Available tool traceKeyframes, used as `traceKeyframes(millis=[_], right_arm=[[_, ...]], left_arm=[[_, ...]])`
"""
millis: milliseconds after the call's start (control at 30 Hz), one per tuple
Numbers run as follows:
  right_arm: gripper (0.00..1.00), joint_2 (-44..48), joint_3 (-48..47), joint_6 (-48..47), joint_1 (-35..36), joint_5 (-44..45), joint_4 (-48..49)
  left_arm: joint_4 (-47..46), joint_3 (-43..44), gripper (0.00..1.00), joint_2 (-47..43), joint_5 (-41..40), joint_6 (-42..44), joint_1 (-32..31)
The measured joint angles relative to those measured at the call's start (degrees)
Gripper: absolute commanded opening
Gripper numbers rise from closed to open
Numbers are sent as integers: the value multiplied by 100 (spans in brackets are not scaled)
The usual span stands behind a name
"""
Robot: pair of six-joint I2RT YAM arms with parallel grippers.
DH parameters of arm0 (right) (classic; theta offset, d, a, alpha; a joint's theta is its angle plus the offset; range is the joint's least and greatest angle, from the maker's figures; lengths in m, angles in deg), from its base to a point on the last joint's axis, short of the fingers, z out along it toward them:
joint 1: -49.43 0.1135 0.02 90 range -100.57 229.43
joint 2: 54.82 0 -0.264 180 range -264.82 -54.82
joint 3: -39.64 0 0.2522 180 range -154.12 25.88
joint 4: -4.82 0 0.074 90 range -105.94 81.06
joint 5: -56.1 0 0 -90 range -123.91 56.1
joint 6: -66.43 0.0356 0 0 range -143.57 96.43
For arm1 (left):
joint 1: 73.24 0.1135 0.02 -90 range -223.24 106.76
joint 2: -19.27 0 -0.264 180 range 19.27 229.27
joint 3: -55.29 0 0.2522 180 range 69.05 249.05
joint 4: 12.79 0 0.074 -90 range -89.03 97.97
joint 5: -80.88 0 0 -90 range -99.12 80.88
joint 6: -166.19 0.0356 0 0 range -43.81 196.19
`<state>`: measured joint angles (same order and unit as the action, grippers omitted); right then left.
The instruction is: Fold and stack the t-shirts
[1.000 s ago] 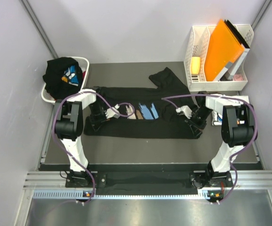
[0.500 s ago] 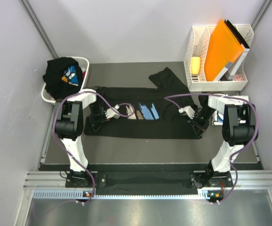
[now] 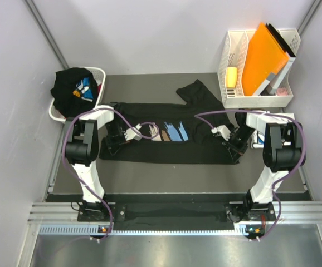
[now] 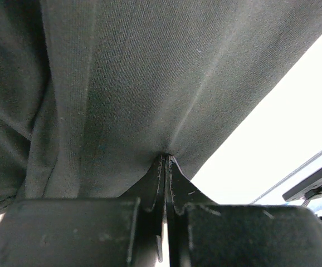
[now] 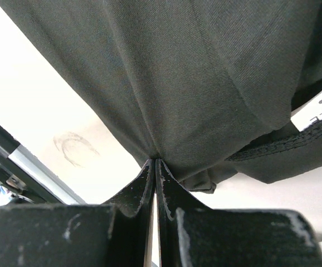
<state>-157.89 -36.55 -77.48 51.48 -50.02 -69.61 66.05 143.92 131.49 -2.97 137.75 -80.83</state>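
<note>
The left tool (image 4: 165,158) and right tool (image 5: 154,161) are both clamped tight on the black t-shirt (image 3: 166,150), stretched between them on the bench (image 3: 166,172). It is soft, light and floppy, so grab edges. Beyond the left tool, probably another tee (image 3: 74,89) fills a basket (image 3: 101,75).

A: State of the left gripper (image 4: 165,158)?
B: Jaws closed, pinching a fold of the black t-shirt (image 4: 122,78) at the tips.
A: And the right gripper (image 5: 154,162)?
B: Likewise closed on that cloth. The left arm (image 3: 83,147) and right arm (image 3: 278,147) are elbow-bent, reaching inward; wrist tilt is unclear from above.
</note>
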Motion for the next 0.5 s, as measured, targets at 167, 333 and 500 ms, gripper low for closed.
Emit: traceKeyframes(millis=[167, 333, 500], right_arm=[[0, -33, -39, -44, 0, -7, -52], [0, -33, -57, -168, 2, -11, -107], [0, -35, -157, -393, 0, 4, -275]], left_arm=[[-2, -44, 0, -61, 42, 70, 2], [44, -175, 0, -160, 116, 168, 0], [223, -214, 0, -188, 282, 225, 0]])
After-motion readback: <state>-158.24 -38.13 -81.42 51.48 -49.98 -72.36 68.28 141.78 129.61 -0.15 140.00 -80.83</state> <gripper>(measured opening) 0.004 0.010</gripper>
